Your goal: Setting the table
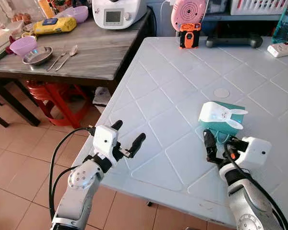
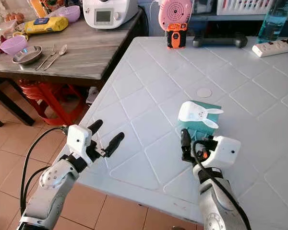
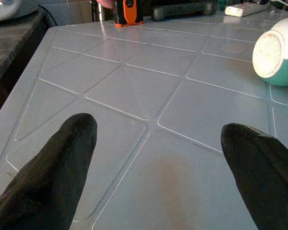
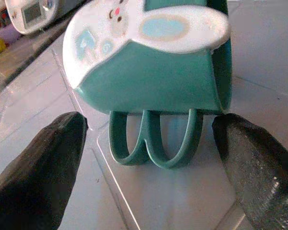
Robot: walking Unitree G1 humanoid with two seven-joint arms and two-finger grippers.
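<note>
A teal container with a white rabbit-shaped decoration (image 1: 221,120) lies on the white table (image 1: 173,86), its two teal loop handles (image 4: 153,143) pointing toward me. My right gripper (image 1: 218,146) is open just in front of those handles, with one finger on either side and not touching them. My left gripper (image 1: 129,131) is also open and holds nothing, hovering over the table's near left edge. In the left wrist view the container (image 3: 276,52) lies well off to one side of the left gripper (image 3: 158,125).
A dark wooden table (image 1: 101,52) at the left carries purple bowls (image 1: 23,45), a metal bowl (image 1: 37,55), a fork and spoon (image 1: 62,56) and a white appliance (image 1: 117,12). A red stool (image 1: 57,98) stands beneath. An orange device (image 1: 189,36), dumbbell (image 1: 233,41) and power strip (image 1: 283,48) line the white table's far side.
</note>
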